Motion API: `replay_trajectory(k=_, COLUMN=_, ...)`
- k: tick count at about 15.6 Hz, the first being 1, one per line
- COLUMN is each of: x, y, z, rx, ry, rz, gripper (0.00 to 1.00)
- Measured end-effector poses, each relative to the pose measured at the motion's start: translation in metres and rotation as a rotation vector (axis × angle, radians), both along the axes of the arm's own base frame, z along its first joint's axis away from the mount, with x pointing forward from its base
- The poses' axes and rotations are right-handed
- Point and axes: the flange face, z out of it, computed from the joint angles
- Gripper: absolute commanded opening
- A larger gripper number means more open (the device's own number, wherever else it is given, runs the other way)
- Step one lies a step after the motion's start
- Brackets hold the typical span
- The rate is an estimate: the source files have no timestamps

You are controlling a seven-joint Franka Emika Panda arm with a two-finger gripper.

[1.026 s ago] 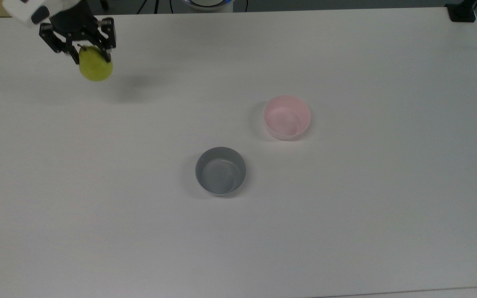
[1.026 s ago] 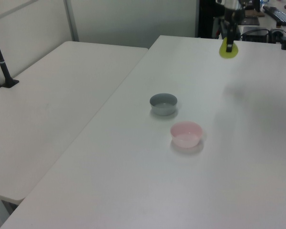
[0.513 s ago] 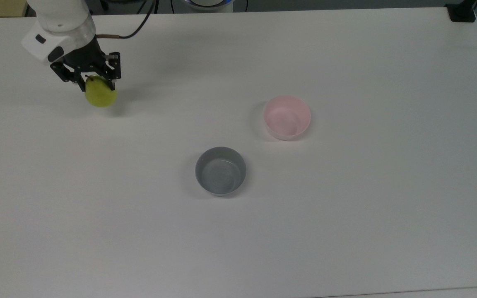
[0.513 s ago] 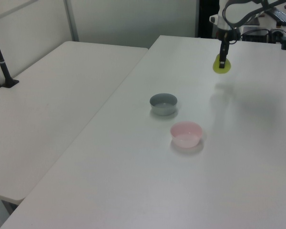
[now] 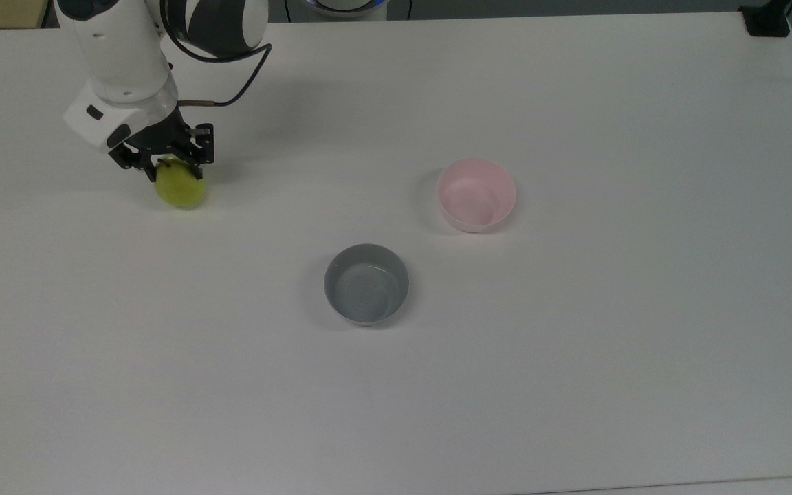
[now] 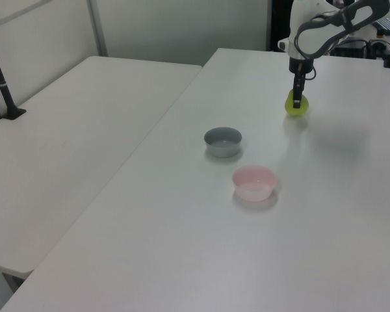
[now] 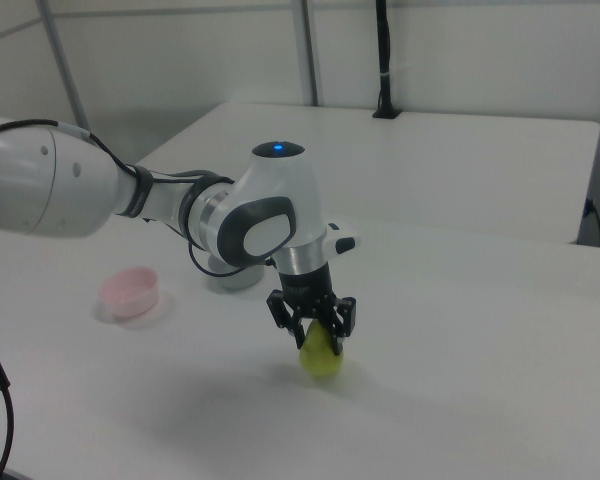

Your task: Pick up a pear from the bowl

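The pear is a small yellow-green fruit at the top view's upper left, far from the bowl. My gripper points down and is shut on its upper part, one black finger on each side. The pear hangs at or just above the tabletop in the right view; I cannot tell whether it touches. In the left view the pear and gripper are at the table's far end. The pale pink bowl stands empty right of centre in the top view, and it also appears as the bowl and the bowl.
An empty grey bowl sits near the middle of the white table, below and left of the pink one in the top view. A second white table adjoins on the left view's left. A black clamp sits at the top view's upper right corner.
The gripper has come down with the pear and shifted toward the top view's lower right, from well above the table to just above it. Both bowls stay put.
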Motion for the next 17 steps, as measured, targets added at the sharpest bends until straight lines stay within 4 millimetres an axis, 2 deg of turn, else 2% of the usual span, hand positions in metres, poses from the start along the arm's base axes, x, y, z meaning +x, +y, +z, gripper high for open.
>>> replay_trajectory(k=5, x=0.001, y=0.0, z=-0.006, rx=-0.001, ry=0.006, rz=-0.002, gripper=0.9)
replay_trajectory(k=6, x=0.001, y=0.0, z=-0.006, rx=-0.001, ry=0.006, rz=-0.003, gripper=1.0)
replay_trajectory(k=13, x=0.002, y=0.001, z=0.002, rx=0.003, ry=0.007, rz=-0.034, gripper=1.0)
replay_trajectory(k=15, x=0.004, y=0.001, z=0.019, rx=0.015, ry=0.028, rz=-0.037, gripper=1.0)
replay_trajectory(k=17, x=0.004, y=0.003, z=0.05, rx=0.031, ry=0.043, rz=-0.041, gripper=1.0)
